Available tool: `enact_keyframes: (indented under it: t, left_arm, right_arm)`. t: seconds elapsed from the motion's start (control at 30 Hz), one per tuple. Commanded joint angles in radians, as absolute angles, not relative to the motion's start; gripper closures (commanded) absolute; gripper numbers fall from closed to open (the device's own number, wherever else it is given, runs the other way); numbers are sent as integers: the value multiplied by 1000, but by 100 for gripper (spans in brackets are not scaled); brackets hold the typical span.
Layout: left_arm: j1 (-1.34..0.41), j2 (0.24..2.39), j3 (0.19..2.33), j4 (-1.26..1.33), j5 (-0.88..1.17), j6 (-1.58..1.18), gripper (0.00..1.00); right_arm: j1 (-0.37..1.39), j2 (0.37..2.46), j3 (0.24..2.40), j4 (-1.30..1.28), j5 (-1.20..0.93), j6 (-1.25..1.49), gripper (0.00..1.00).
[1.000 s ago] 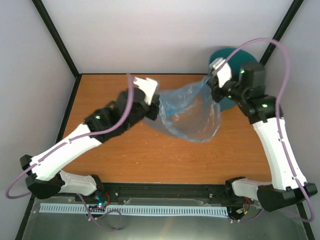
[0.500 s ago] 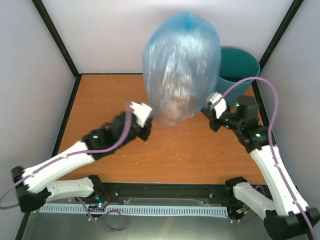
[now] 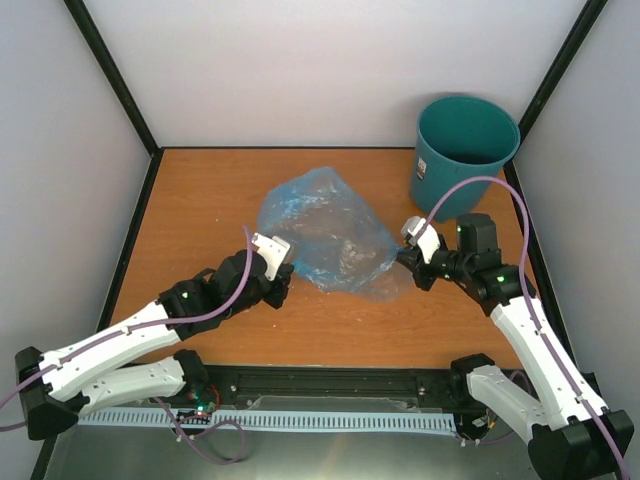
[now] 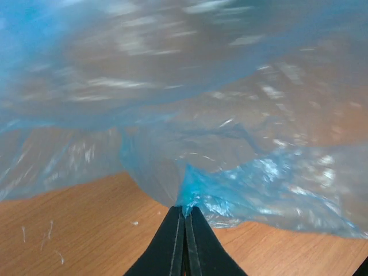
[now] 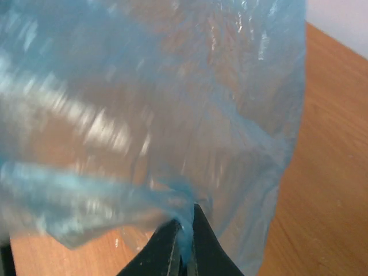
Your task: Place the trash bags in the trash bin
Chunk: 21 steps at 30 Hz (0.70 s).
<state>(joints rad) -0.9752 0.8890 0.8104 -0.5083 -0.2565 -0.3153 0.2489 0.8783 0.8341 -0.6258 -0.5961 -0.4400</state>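
Note:
The light-blue translucent trash bag (image 3: 325,235) lies puffed up low over the middle of the table, stretched between both grippers. My left gripper (image 3: 285,280) is shut on the bag's left edge; the left wrist view shows the film (image 4: 230,172) pinched between the black fingertips (image 4: 185,210). My right gripper (image 3: 403,257) is shut on the bag's right edge; the right wrist view shows the film (image 5: 144,115) bunched between its tips (image 5: 185,221). The dark teal trash bin (image 3: 465,150) stands upright at the back right corner, apart from the bag.
The orange wooden table (image 3: 200,200) is bounded by black frame posts (image 3: 115,75) and white walls at the back and sides. The right arm's purple cable (image 3: 470,185) loops in front of the bin.
The bag, billowed high above the table half a second ago, has come down low over the table. Both grippers have moved down and nearer the front edge, still holding it.

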Motion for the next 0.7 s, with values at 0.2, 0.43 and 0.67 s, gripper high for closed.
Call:
enact_keyframes:
  t: [0.2,0.43,0.67]
  left_arm:
    - [-974,863,740,-484,-228,-331,99]
    - [-974,841,742,-480,-204,-304,99]
    - [-975,818,732,-434,-108,-262,84]
  right_arm:
    - [246,906,791,-604,-649,-441,97]
    - [247,943,815,-572,-591,-390,96]
    - [246,912,779,-542,-601,-385,97]
